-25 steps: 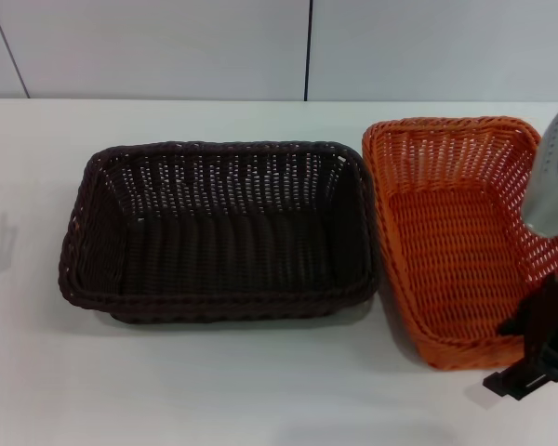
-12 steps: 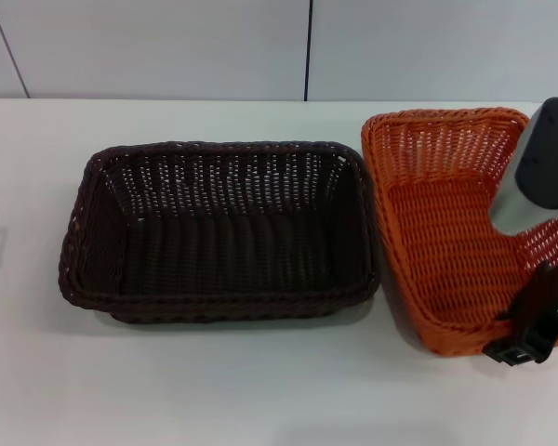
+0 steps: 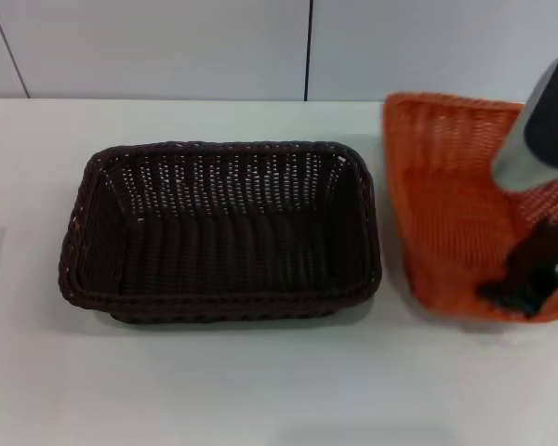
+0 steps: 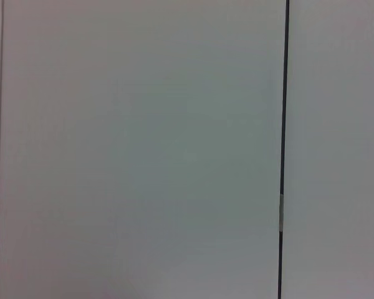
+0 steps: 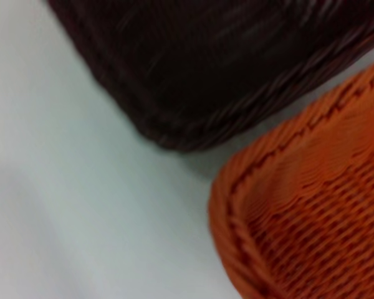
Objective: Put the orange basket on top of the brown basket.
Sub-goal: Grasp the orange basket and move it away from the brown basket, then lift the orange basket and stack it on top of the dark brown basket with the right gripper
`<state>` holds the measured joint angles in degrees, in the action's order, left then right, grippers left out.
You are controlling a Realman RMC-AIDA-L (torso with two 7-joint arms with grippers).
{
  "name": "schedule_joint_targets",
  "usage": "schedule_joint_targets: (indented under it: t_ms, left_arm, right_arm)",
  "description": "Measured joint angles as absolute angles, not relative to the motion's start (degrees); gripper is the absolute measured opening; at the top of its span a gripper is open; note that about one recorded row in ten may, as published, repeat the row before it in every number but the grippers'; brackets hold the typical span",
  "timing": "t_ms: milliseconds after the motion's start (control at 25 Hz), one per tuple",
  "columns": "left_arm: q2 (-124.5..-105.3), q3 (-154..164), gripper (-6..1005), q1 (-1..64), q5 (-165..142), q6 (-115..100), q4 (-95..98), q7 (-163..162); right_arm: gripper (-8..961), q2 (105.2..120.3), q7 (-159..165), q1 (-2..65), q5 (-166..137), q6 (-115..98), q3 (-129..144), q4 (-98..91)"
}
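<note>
The rectangular bright orange woven wicker-style basket sits near the right edge of the white tabletop, tipped up so its open mouth faces the front edge and leans toward the left. The right gripper, a dark clamp below a grey wrist, is closed on the near rim of the orange basket near the middle of its front side, holding it off level. Its left side appears raised clear of the table, though the far side may yet touch.

The rectangular very dark brown woven wicker-style basket rests flat in the middle of the tabletop, long axis running left to right, just beside the orange basket on its left (a narrow strip of table shows between them). The coming move likely turns on this: the brown basket lies directly leftward of the held one, so the carry goes up and across toward the left.

The left gripper is out of sight; its wrist camera shows only a pale panelled wall.
</note>
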<state>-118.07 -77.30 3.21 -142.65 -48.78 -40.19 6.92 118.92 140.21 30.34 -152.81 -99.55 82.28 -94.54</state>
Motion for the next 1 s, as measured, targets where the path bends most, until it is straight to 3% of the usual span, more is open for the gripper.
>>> schedule_joint_targets:
  t_ms: [240,640,1000]
  left_arm:
    - [-118.03,-77.35,809,3.07,-142.74,-48.98,-40.10,6.94]
    - [-118.07,-77.34,809,3.64,-142.47,-49.03,-38.57,6.90]
    - [-118.21,-77.00,809,3.99,-142.42,-48.94,-37.29,4.91]
  right_arm:
    - [170,118.79,144.95,31.17,-157.98,-99.33,81.81,-106.48]
    - [160,118.75,134.06,36.03,-159.96,-93.73,89.72,-109.29]
    - [169,118.90,103.79,30.73,-161.96,-90.75,104.18,-115.46]
